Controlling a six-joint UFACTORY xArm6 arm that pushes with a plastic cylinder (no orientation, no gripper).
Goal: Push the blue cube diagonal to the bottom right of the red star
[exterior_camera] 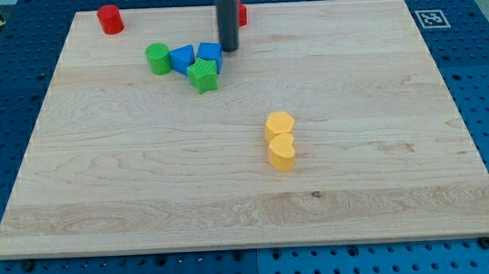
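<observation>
Moving just right of blue cube (210, 52), my tip (229, 49) is seen; no claw fitted. Red star (241, 15) partly hidden behind rod. Fiducial tag (429, 18) printed far right; no readable text.

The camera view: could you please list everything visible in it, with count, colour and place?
red cylinder: 1, red, board's top left corner.
red block: 1, red, top edge, mostly hidden behind the rod; shape cannot be told.
green cylinder: 1, green, left end of the upper cluster.
blue wedge-like block: 1, blue, right beside the green cylinder.
blue cube: 1, blue, right end of the cluster.
green star: 1, green, just below the two blue blocks.
yellow blocks: 2, yellow, touching, one above the other, centre.
wooden board: 1, light wood.
my tip: 1, dark rod, just right of the blue cube.
</observation>
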